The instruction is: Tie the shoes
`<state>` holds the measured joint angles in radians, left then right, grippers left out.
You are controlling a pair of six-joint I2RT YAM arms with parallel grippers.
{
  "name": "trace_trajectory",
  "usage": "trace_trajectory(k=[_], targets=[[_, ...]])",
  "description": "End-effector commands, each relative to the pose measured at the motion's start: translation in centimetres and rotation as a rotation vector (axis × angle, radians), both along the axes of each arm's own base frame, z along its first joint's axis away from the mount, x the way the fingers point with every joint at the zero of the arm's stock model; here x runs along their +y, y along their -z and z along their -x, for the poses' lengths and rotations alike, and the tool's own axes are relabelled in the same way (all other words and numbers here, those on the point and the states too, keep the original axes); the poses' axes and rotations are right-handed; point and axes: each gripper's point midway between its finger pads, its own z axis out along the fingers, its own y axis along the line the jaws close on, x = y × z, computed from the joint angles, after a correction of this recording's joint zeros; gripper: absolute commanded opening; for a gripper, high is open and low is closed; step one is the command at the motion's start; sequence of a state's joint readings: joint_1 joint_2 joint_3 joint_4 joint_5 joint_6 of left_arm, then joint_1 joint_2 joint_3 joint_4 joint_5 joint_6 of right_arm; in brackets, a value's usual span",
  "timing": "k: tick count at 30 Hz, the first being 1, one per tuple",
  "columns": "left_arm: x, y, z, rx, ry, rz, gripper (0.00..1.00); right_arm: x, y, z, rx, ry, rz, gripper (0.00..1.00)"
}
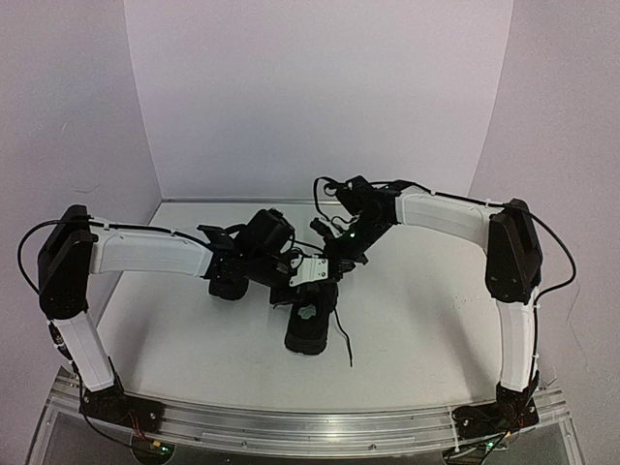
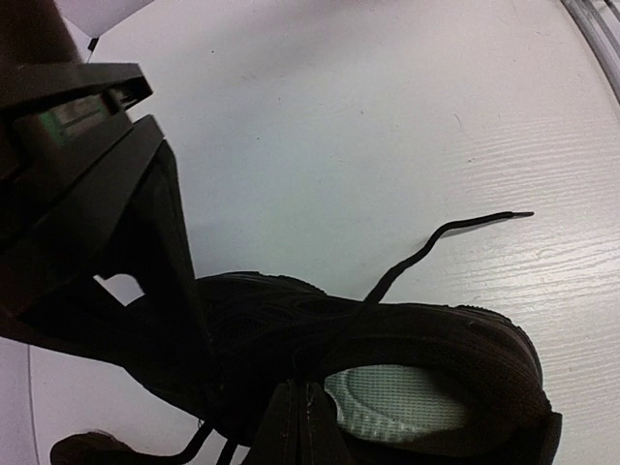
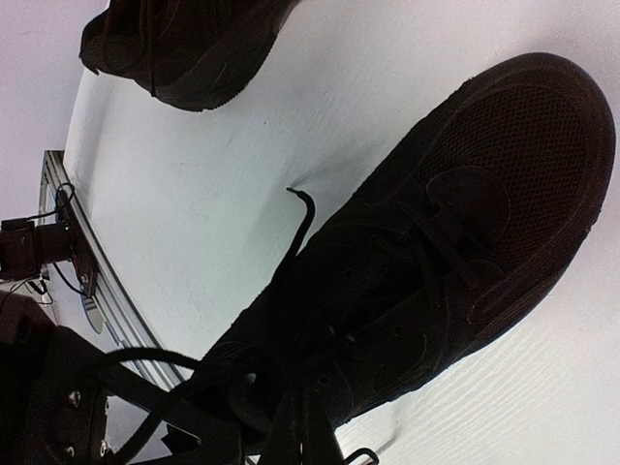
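Both arms are the same build: left arm and right arm have white link shells with black joint housings. A thin black cable loops off each elbow block: left cable, right cable. Green LED lit at the right wrist. Black bases, thin reddish wiring beside them. Right pincer is matte black, with small silver screws in its bracket.

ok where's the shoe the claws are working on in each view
top external: shoe at picture centre.
left wrist: shoe along the bottom edge, pale insole showing.
right wrist: shoe fills the centre and right.
shared landmark: metal rail, bottom in top external, top-right corner in left wrist, left edge in right wrist.
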<state>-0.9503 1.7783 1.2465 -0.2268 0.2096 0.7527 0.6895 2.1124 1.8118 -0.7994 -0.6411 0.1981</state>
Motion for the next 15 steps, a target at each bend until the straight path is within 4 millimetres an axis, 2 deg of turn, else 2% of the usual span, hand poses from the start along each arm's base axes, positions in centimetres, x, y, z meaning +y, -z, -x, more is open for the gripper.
trace_trajectory(k=[1,9,15], targets=[[0.2,-4.3,-1.2,0.005,-0.061,0.148,0.0,0.0,-3.7,-0.6,-0.071,0.02,-0.061,0.0],[1.4,-4.2,-2.4,0.045,-0.112,0.181,0.0,0.2,-4.1,-0.8,-0.079,0.047,-0.082,0.0],[1.4,-2.9,-2.7,0.072,-0.118,0.169,0.0,0.3,-4.3,-0.8,-0.074,0.056,-0.097,0.0]])
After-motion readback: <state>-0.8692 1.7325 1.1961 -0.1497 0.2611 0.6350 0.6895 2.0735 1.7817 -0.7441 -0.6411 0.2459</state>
